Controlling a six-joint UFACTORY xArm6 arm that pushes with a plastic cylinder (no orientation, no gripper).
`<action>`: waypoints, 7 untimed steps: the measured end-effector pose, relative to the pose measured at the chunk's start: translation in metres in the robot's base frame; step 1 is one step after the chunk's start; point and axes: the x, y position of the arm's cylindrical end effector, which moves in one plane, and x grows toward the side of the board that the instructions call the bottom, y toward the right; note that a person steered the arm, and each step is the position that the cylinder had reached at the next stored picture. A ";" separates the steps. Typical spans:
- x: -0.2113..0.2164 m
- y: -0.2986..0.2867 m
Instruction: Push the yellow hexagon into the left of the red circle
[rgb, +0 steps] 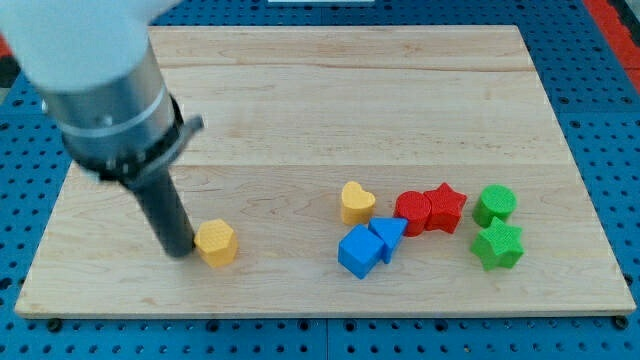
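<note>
The yellow hexagon (216, 242) lies on the wooden board near the view's bottom left. My tip (181, 249) rests right at the hexagon's left side, touching or almost touching it. The red circle (411, 211) sits far to the right of the hexagon, pressed against a red star (445, 207) on its right. A yellow heart (356, 202) stands just left of the red circle, between it and the hexagon.
A blue cube (360, 251) and a blue triangle (389, 235) lie just below the red circle. A green circle (494, 205) and a green star (498, 246) sit at the right. The board's bottom edge (300, 308) is close under the hexagon.
</note>
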 end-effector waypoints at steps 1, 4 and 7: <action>0.024 0.023; 0.003 -0.068; -0.032 0.060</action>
